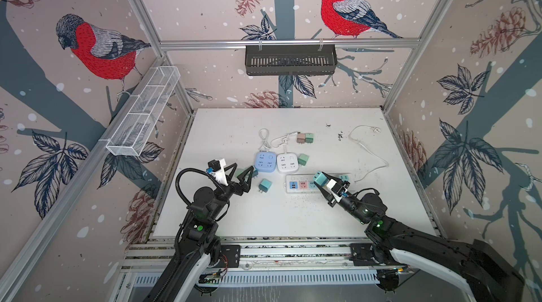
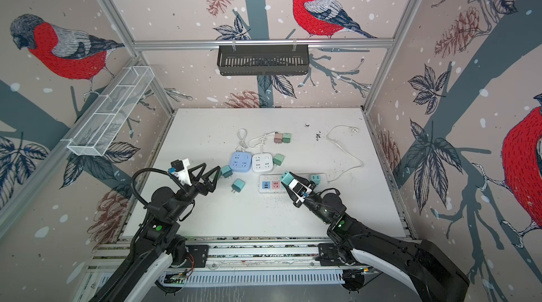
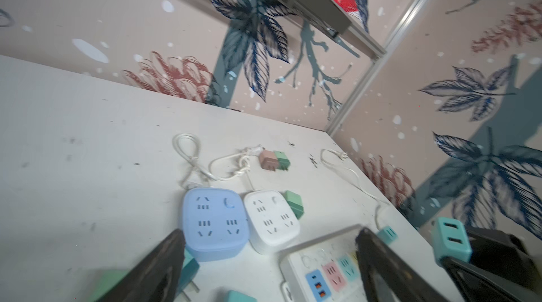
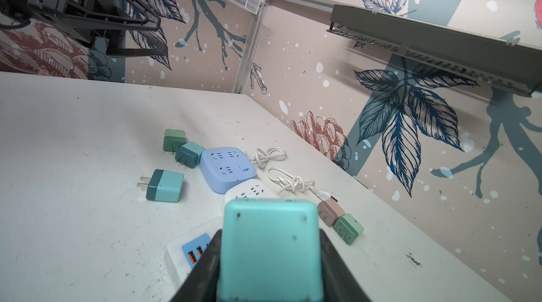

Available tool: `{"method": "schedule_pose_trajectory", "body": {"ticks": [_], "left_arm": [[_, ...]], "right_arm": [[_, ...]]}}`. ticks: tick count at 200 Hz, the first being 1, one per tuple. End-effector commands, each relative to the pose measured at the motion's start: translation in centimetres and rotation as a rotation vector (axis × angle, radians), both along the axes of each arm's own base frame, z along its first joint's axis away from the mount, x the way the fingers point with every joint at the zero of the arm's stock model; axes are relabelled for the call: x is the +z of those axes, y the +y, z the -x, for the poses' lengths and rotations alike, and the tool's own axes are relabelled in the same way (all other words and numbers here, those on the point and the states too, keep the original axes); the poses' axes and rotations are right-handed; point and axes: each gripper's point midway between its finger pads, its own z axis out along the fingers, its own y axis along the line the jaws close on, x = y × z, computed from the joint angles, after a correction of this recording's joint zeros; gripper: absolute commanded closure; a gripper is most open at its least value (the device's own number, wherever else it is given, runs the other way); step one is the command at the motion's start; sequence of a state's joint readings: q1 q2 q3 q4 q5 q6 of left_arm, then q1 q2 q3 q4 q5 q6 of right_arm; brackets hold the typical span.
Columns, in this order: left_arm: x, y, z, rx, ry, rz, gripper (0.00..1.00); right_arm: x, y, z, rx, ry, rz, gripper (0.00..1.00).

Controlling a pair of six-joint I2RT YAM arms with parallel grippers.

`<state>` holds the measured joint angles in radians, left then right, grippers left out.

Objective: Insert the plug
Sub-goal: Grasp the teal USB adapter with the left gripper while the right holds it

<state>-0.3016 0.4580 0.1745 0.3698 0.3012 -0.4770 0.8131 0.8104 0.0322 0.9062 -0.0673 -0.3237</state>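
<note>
Now, at the left, the left gripper (image 1: 243,166) hangs high over the table (image 1: 264,218), jaws spread wide, nothing between them. Right of centre, the right gripper (image 1: 321,181) is clamped on a teal plug (image 4: 269,244), held in the air above the coloured-socket end of the long white power strip (image 1: 299,178). That plug's long axis lies in line with the fingers, aimed away from the right wrist toward the table's far left. Its two-slot end face looks toward the left arm (prongs hidden in every view).

A white wire basket (image 1: 143,111) hangs on the left wall and a black slotted tray (image 1: 290,60) on the back rail; what either holds I cannot tell. The strip carries one seated plug (image 1: 345,179) at its right end.

By count there are three socket blocks: a blue cube (image 1: 265,161), a white cube (image 1: 287,162) just beside it, and the strip. There are three white cords: one looped cord (image 4: 265,155), one knotted cord (image 4: 296,182) and one long cord (image 1: 376,130). There are eight plugs. Six lie loose: an olive plug (image 4: 174,139) and a deep teal plug (image 2: 226,171) by the left fingers, a pale teal plug (image 1: 264,185) alone, a mint plug (image 1: 303,159) against the white cube, and a pink plug (image 1: 301,137) beside a green plug (image 1: 308,137) farther back.
</note>
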Motion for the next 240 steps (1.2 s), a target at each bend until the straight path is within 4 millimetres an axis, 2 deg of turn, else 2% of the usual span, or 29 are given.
{"method": "schedule_pose_trajectory", "body": {"ticks": [1,39,55,99,120,149,203,240], "left_arm": [[2.4,-4.2,2.7,-0.269,-0.048,0.016,0.12],[2.7,-9.4,5.5,-0.462,-0.081,-0.059,0.12],[2.3,-11.9,6.6,-0.54,-0.077,-0.112,0.12],[-0.1,-17.2,7.3,-0.636,-0.013,-0.274,0.17],[-0.4,-19.1,8.1,-0.701,-0.001,-0.299,0.19],[-0.3,-20.4,9.2,-0.778,-0.005,-0.287,0.18],[-0.8,-21.0,9.4,-0.8,0.016,-0.283,0.18],[-1.4,-21.9,9.8,-0.838,0.028,-0.299,0.26]], "right_arm": [[1.3,0.5,1.2,0.066,-0.096,-0.003,0.96],[1.0,1.0,1.9,0.101,-0.125,0.024,0.95],[1.1,1.1,2.1,0.108,-0.139,0.034,0.95],[0.6,2.5,4.5,0.229,-0.209,0.079,0.93],[0.2,3.0,5.0,0.238,-0.229,0.104,0.94],[0.3,3.3,5.2,0.234,-0.244,0.113,0.93],[1.0,3.9,6.1,0.258,-0.278,0.096,0.93],[1.1,4.2,6.2,0.25,-0.285,0.1,0.93]]}}
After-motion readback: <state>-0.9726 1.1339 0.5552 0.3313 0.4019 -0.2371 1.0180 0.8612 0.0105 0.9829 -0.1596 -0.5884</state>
